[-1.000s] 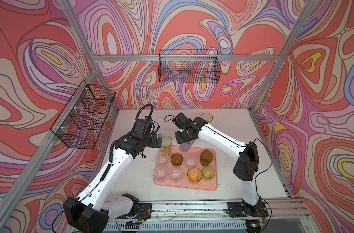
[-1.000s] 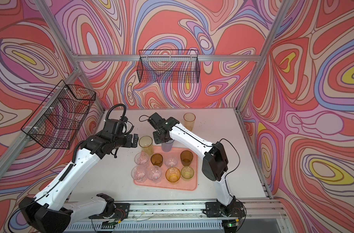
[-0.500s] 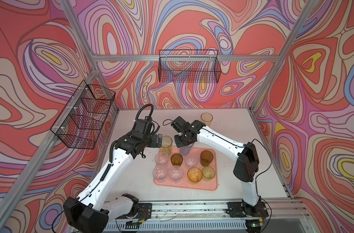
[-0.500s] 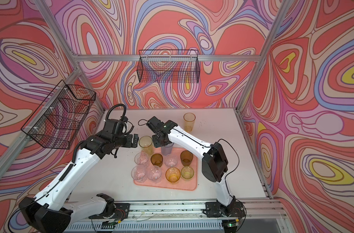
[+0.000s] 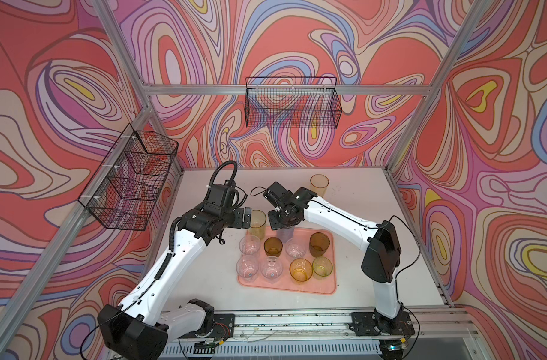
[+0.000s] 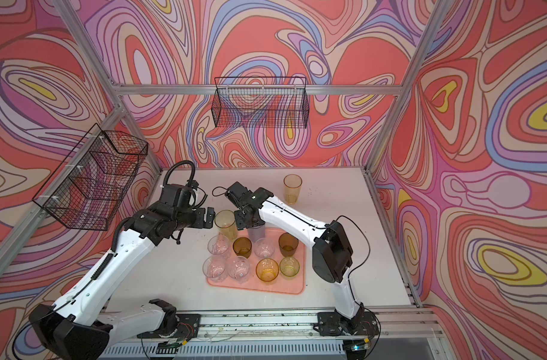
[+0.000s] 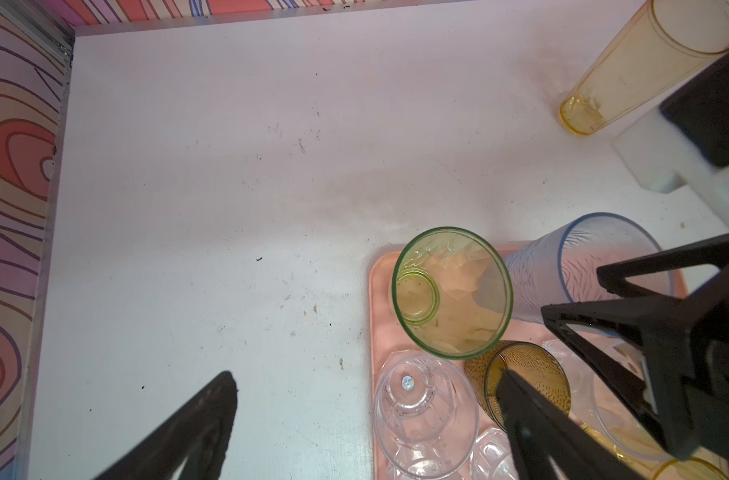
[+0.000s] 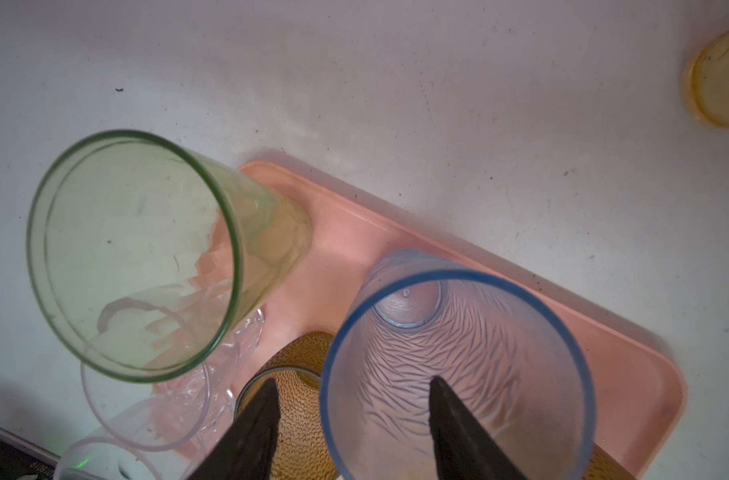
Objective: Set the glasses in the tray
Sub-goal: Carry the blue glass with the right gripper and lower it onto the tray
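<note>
close-packed glasses (image 5: 272, 246) across the tray (image 5: 331, 283); bare table (image 5: 216, 274) to its left

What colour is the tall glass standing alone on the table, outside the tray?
Pale yellow. The tall glass shows best in a top view.

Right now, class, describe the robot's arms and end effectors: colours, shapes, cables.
Both the left arm and right arm have smooth white shells with black joints. A ribbed black hose runs along the left arm; thin black cables trail the right. The left end effector and right end effector are black with tapered fingers.
</note>
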